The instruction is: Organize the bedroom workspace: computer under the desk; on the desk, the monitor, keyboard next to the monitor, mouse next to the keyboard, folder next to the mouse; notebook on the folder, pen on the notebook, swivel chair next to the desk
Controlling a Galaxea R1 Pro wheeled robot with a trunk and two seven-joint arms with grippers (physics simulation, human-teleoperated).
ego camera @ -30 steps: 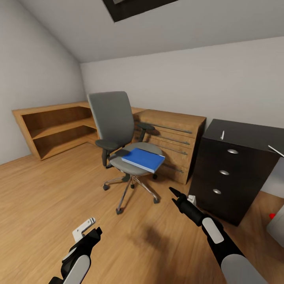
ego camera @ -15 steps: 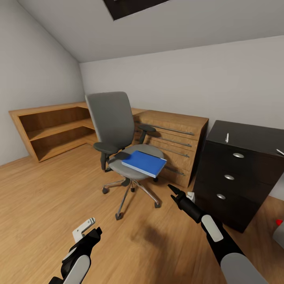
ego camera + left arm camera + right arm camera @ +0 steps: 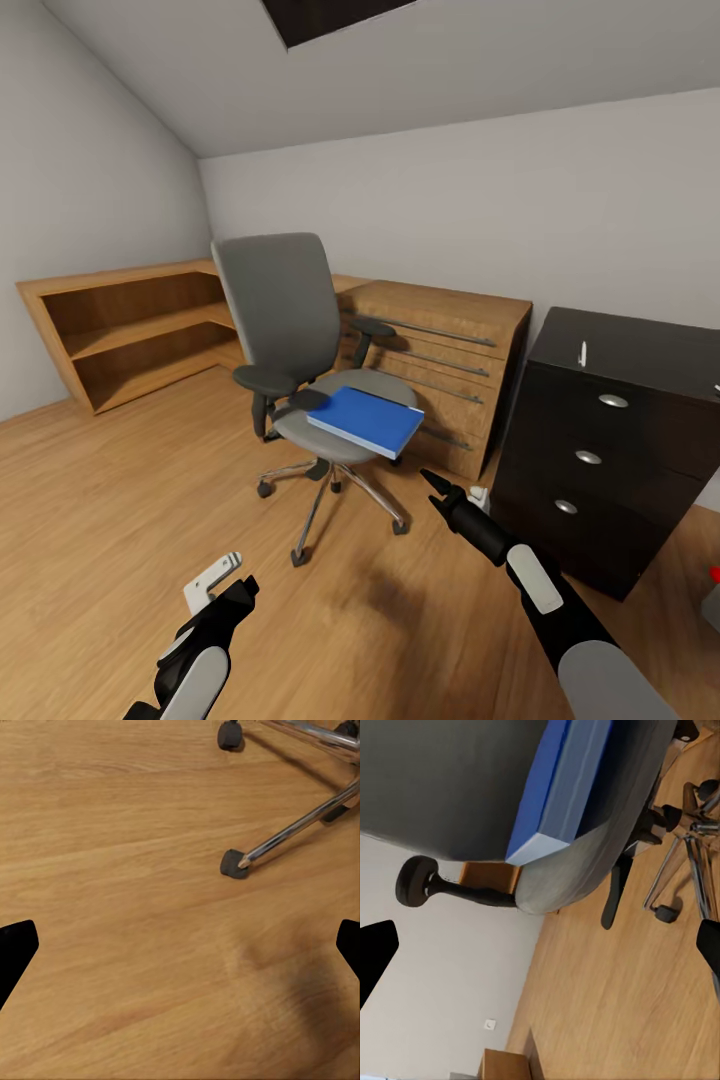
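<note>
The swivel chair [image 3: 282,305] stands in the middle of the wooden floor, apart from the desk [image 3: 640,350], whose black drawer unit is at the right. The blue folder [image 3: 366,420] lies flat on the chair's grey seat. The armrest's dark shadow lies beside it. A white pen [image 3: 583,352] rests on the desk top. A grey corner of the computer [image 3: 712,608] with a red dot peeks in at the right edge. My right gripper [image 3: 436,485] is open, low in front of the chair and below the folder [image 3: 556,787]. My left gripper [image 3: 226,583] hangs open over bare floor.
A wooden chest of drawers [image 3: 445,345] stands against the back wall behind the chair, and a low wooden shelf unit [image 3: 120,330] runs along the left wall. The chair's chrome star base and castors [image 3: 235,864] spread over the floor near my left gripper.
The whole view has shifted a little, so the camera has moved: the chair sits slightly further left and the drawer unit further right. Both arms hold the same pose.
</note>
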